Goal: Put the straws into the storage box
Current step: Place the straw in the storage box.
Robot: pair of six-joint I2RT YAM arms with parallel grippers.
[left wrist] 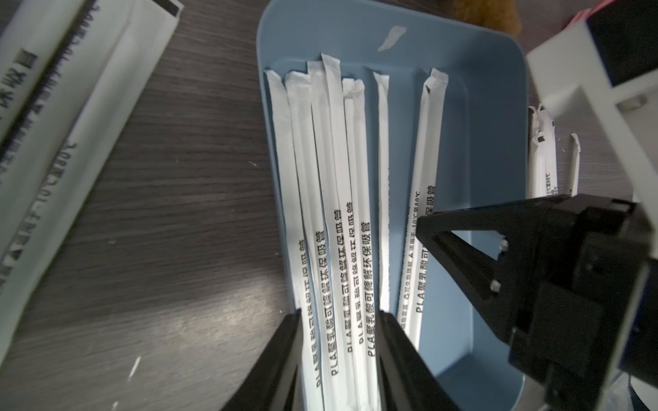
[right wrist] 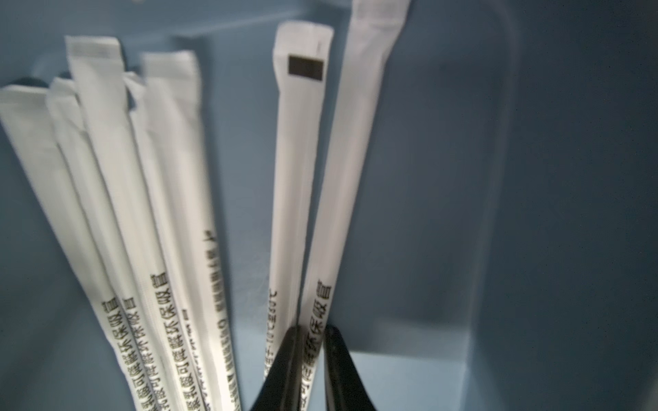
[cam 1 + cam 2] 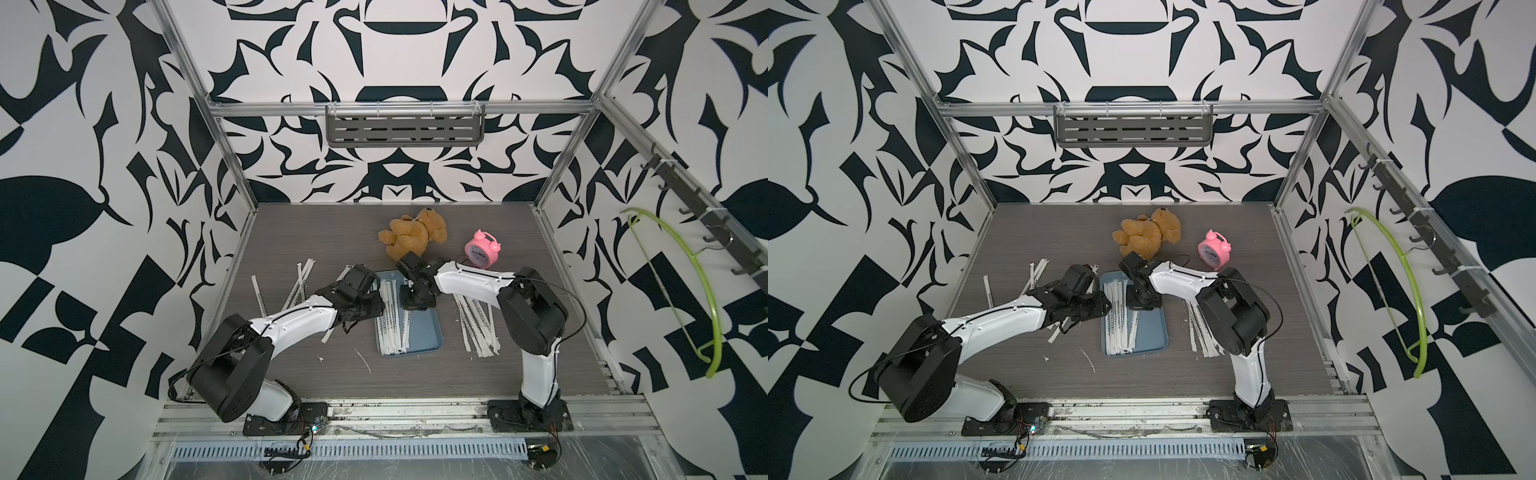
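Observation:
The blue-grey storage box (image 3: 428,332) (image 3: 1152,328) sits mid-table with several white printed straws (image 3: 392,328) laid lengthwise along its left side. My left gripper (image 1: 340,313) (image 3: 370,307) is low over the box's left edge, jaws open on either side of a flat row of these straws (image 1: 334,199). My right gripper (image 2: 313,329) (image 3: 413,305) reaches into the box (image 2: 534,178) from the far right and is shut on a single straw (image 2: 356,142) beside the others. More straws lie loose on the table to the left (image 3: 266,291) and in a pile on the right (image 3: 478,324).
A brown teddy bear (image 3: 413,237) lies just behind the box and a pink alarm clock (image 3: 482,249) stands behind the right arm. Small white scraps (image 3: 361,359) lie in front of the box. A grey slotted shelf (image 3: 405,124) hangs on the back wall, a green hanger (image 3: 681,291) on the right wall.

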